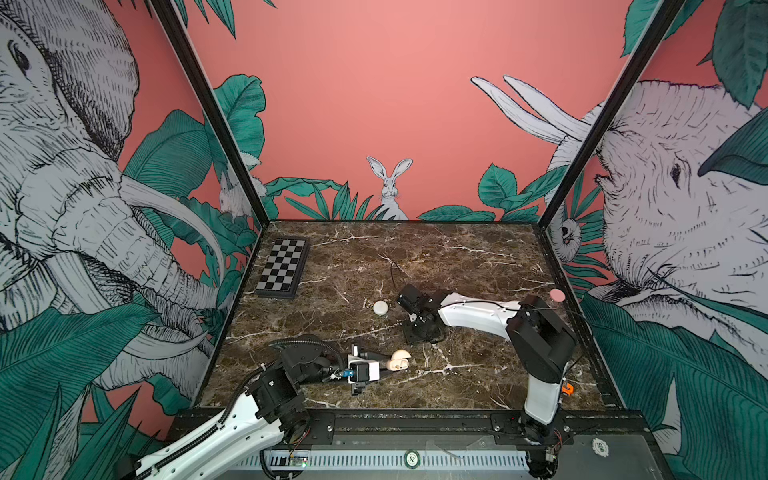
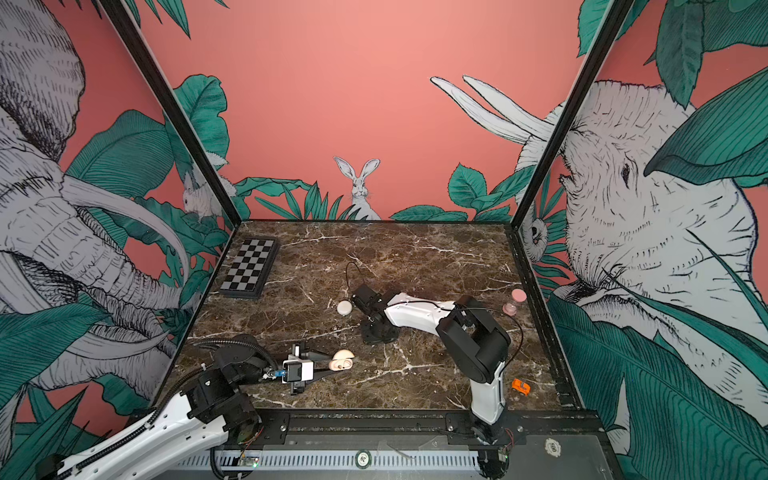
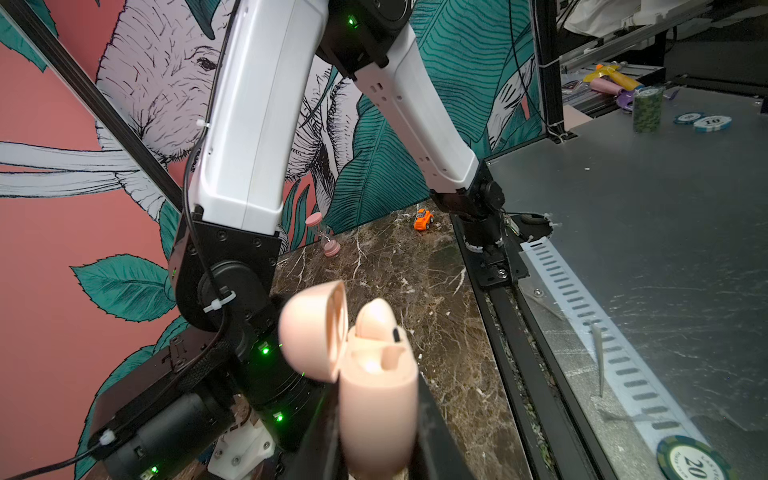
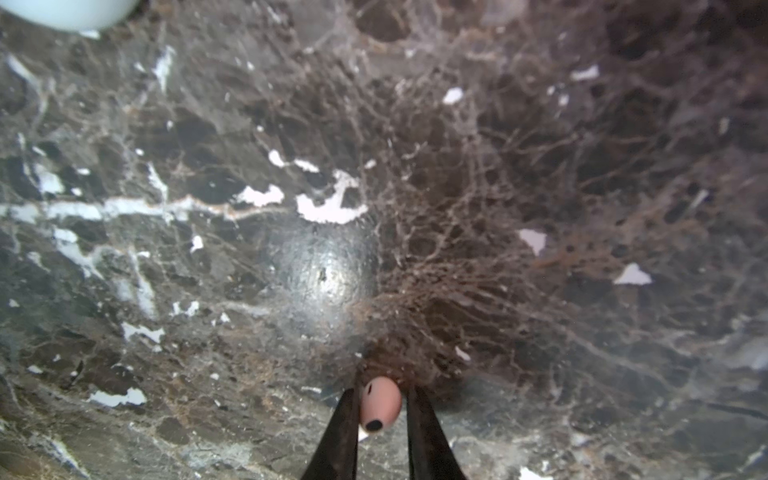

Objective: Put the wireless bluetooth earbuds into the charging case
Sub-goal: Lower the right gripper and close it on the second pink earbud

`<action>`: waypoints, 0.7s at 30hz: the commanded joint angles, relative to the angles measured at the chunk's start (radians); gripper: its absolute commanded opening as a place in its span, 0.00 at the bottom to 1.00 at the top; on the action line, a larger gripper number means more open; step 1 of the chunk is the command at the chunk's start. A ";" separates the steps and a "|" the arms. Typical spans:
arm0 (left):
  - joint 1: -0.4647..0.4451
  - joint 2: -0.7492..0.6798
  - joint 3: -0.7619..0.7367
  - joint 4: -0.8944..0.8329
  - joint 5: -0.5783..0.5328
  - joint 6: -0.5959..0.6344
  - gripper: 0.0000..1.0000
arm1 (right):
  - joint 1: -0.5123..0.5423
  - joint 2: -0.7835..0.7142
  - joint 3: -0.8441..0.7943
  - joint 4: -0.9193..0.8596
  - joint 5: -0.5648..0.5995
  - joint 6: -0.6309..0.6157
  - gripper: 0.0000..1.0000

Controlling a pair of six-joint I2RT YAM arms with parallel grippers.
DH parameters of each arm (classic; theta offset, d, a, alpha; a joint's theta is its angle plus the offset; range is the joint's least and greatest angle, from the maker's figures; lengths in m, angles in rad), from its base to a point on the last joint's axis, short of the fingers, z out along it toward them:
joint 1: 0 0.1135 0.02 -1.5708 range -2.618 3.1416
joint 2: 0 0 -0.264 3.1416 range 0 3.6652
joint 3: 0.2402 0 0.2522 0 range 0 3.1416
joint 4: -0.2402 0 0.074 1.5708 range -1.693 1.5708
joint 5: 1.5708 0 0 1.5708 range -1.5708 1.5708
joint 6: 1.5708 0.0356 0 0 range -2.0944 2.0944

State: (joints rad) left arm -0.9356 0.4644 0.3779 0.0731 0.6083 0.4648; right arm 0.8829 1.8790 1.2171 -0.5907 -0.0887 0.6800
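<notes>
My left gripper [image 1: 392, 365] is shut on the peach charging case [image 1: 398, 360], near the front of the marble table. In the left wrist view the case [image 3: 378, 399] stands between the two black fingers with its lid [image 3: 316, 328] swung open. One earbud [image 3: 376, 320] sits in it. In the right wrist view a second pinkish earbud [image 4: 380, 403] lies on the marble between the fingers of my right gripper [image 4: 380, 399]. One finger is against it and a thin gap shows at the other. In both top views the right gripper [image 1: 420, 330] points down at mid-table and hides that earbud.
A white round puck [image 1: 380, 308] lies just left of the right gripper. A folded chessboard [image 1: 282, 268] sits at the back left. A pink hourglass [image 2: 515, 301] stands at the right edge and an orange toy car [image 2: 520, 386] sits near the right arm's base.
</notes>
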 commanded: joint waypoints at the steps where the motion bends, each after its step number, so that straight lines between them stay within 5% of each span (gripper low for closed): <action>1: -0.005 -0.001 0.023 0.009 0.001 0.016 0.00 | 0.005 0.015 0.028 -0.007 0.018 0.000 0.21; 21: -0.005 0.006 0.023 0.013 0.001 0.015 0.00 | 0.004 0.031 0.035 -0.043 0.065 0.029 0.17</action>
State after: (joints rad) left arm -0.9356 0.4706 0.3779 0.0731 0.6083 0.4648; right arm 0.8829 1.8969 1.2392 -0.6029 -0.0544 0.6964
